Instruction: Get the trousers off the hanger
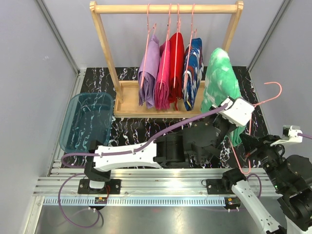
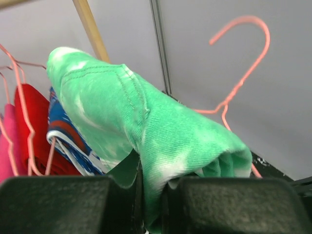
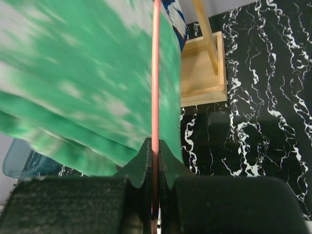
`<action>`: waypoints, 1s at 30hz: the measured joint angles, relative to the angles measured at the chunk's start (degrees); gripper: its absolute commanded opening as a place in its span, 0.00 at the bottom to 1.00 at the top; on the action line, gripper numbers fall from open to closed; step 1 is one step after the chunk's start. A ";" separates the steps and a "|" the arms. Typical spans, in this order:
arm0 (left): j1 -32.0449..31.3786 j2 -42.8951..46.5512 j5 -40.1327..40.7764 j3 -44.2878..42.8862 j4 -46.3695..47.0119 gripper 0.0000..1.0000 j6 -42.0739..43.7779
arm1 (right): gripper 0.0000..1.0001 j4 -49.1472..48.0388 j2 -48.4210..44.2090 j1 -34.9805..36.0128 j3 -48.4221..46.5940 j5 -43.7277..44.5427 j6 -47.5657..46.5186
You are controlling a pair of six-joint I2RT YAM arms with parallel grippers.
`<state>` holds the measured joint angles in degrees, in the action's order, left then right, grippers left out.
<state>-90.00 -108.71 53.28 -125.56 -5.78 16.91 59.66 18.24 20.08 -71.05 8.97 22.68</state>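
Observation:
The mint green trousers are held clear of the rack with a pink wire hanger, to the right of the wooden frame. My left gripper is shut on a fold of this green cloth, which sits pinched between the jaws. The hanger's hook shows free in the air behind it. My right gripper is shut on the hanger's thin pink wire, with green cloth draped to its left. The navy patterned trousers still hang on the rack.
The wooden rack also carries lilac, pink and red pairs on pink hangers. Its wooden base rests on the black marbled table. A clear blue bin stands at the left.

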 measured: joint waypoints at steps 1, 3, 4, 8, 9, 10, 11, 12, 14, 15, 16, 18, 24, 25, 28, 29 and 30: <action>-0.28 0.00 0.22 -0.90 0.55 0.00 0.98 | 0.00 0.22 -0.26 0.00 0.52 0.39 0.13; -0.92 0.09 0.46 -2.95 2.16 0.00 3.10 | 0.00 0.70 -0.46 0.00 1.31 0.70 0.28; -1.14 0.31 0.59 -3.58 2.97 0.00 4.11 | 0.00 0.79 -0.50 0.00 1.62 0.92 0.35; -1.97 2.47 1.29 -3.87 6.03 0.00 7.76 | 0.00 2.80 -0.44 0.00 1.99 2.08 0.37; -2.21 3.21 1.46 -3.87 6.64 0.00 8.72 | 0.00 3.23 -0.35 0.00 1.99 2.36 0.42; -2.45 3.96 1.81 -3.87 7.37 0.00 9.86 | 0.00 3.48 -0.20 0.00 1.99 2.56 0.52; -2.64 4.61 2.10 -3.87 8.09 0.00 10.86 | 0.00 3.65 0.07 0.00 1.97 2.67 0.59; -2.99 5.46 2.54 -3.87 8.90 0.00 12.11 | 0.00 3.69 0.52 0.00 1.97 2.95 0.66; -3.72 7.21 3.98 -3.87 10.82 0.00 15.41 | 0.00 3.72 1.90 0.00 1.97 3.78 0.76; -3.93 7.96 4.79 -4.00 11.82 0.00 17.07 | 0.00 3.72 2.67 0.00 1.97 4.15 0.74; -4.22 8.63 5.77 -4.20 13.18 0.00 19.17 | 0.00 3.72 3.26 0.00 1.97 4.50 0.74; -4.55 9.81 8.13 -4.39 16.85 0.00 24.22 | 0.00 3.72 4.39 0.00 1.88 5.55 0.70; -1.64 13.05 16.70 -4.33 26.77 0.00 39.45 | 0.00 2.97 6.54 0.00 0.04 7.10 -0.33; -0.44 14.01 18.16 -3.67 28.02 0.00 41.27 | 0.00 2.27 6.75 0.00 -0.13 7.15 -0.74; 4.37 19.61 22.56 2.45 30.29 0.00 44.54 | 0.00 0.20 7.39 0.00 -0.46 7.08 -2.03; 5.75 21.62 23.71 4.74 30.56 0.00 44.96 | 0.00 -0.66 7.63 0.00 -0.52 7.06 -2.43; 7.32 24.13 25.51 7.28 30.84 0.00 45.42 | 0.00 -1.57 7.89 0.00 -0.55 6.99 -2.80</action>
<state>-82.67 -84.58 78.78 -118.28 25.06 62.33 58.08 26.13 20.08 -71.59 15.97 19.88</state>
